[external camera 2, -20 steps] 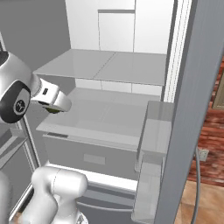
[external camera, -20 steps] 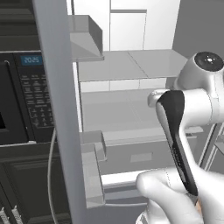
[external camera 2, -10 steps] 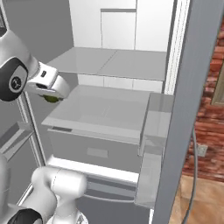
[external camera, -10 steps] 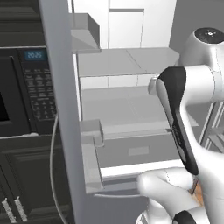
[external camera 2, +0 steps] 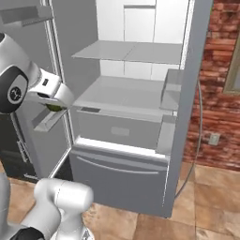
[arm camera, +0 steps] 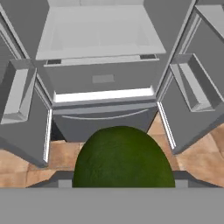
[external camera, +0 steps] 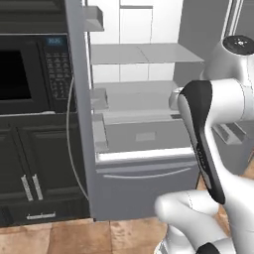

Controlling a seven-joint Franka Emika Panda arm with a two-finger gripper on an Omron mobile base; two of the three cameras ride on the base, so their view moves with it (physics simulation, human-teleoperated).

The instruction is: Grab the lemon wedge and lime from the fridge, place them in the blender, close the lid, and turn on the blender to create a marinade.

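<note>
While the gripper (external camera 2: 57,106) holds the lime (arm camera: 124,156) between wide-spread fingers, clear of the fridge (external camera 2: 133,101) front beside its left door bin, the carry to the blender should probably stay level and slow so the round fruit cannot roll free.

base views: flank the arm, both facing the open fridge (external camera: 144,124) | hand view — faces it too

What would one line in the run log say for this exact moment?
stage: fetch from fridge | gripper: shut on lime | position: outside the open fridge, in front of it | blender: not yet loaded
</note>
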